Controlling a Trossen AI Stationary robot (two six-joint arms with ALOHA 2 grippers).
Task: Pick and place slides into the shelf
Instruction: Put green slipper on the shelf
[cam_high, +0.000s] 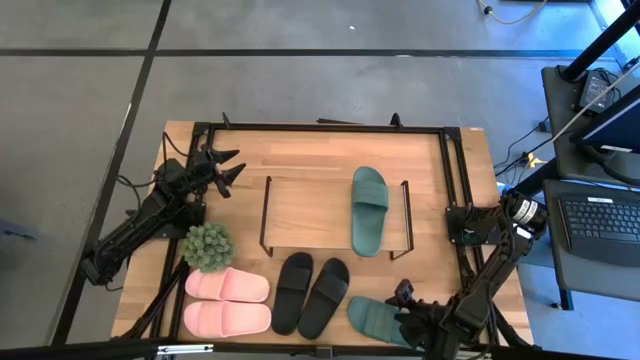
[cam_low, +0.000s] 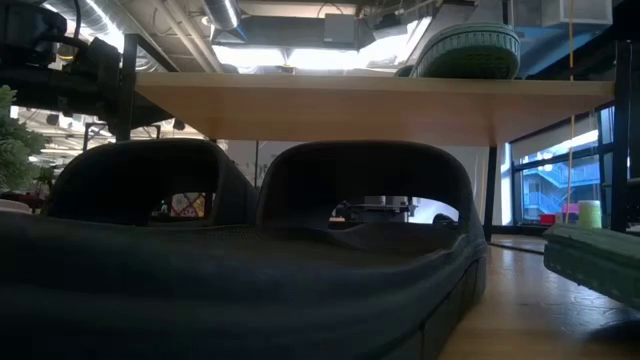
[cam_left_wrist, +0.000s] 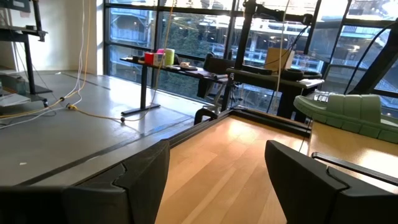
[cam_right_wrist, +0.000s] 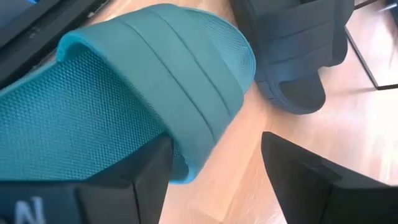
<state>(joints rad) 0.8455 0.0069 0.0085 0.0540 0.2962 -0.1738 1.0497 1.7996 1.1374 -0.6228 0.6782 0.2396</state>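
1. The right end effector (cam_high: 408, 322) is at the table's (cam_high: 240, 150) front edge near the right corner, fingers apart, above a dark green slide (cam_high: 375, 318) lying there; it is not yet clamped.
2. The other green slide (cam_high: 369, 208) lies on the shelf's (cam_high: 305, 212) right end.
3. The black slides (cam_high: 311, 293) and pink slides (cam_high: 227, 301) lie along the table's front edge.
4. The left end effector (cam_high: 228, 168) waits with fingers apart near the table's back-left corner.
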